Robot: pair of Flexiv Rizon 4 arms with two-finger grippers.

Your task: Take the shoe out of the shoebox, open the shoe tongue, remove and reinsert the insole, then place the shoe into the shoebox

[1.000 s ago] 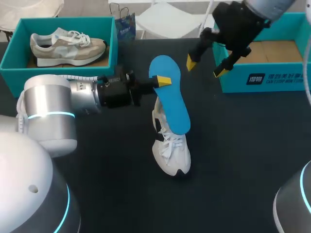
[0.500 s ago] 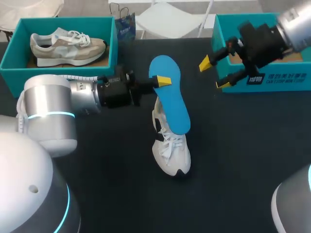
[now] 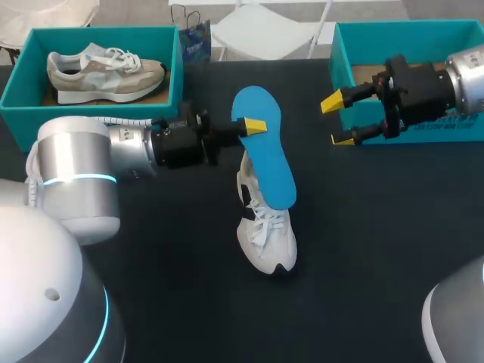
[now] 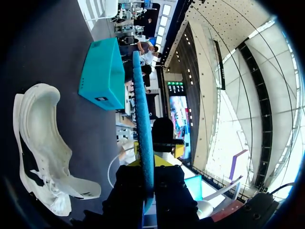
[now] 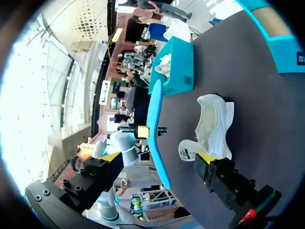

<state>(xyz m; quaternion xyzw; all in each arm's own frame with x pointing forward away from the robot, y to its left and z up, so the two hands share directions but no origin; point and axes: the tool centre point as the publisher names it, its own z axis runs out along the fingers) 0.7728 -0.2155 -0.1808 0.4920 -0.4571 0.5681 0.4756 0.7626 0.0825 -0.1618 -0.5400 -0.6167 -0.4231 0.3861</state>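
Dark table [image 3: 378,257], teal box at each far corner. White shoe [image 3: 266,231] sits approx mid-table, toe toward the near edge, laces on top, heel end toward the far side. It's outside both boxes.

Blue insole [image 3: 274,170] is out of the shoe, held up off the table and tilted, w/ its flat face toward the head cam. Wide end is toward the far side. In the head view the narrow end overlaps the shoe's heel opening; can't tell if it touches.

Left fingers [image 3: 255,126] are clamped on the insole near its far end, one per face. One yellow tip shows on the near face. The left wrist view has the insole edge-on, running straight out from btwn the fingers, w/ the shoe beside it on the table. Left arm [image 3: 128,151] comes in low from the left side, wrist level w/ the insole.

Right fingers [image 3: 333,100] are spread wide w/ nothing btwn them. They point toward the insole but are well apart from it, hanging just by the near-left corner of the right box [image 3: 393,34].

That box is open, brown cardboard floor showing. Left box [image 3: 19,87] holds a 2nd shoe [image 3: 106,72], grey-beige, on its sole, toe toward the table's middle.
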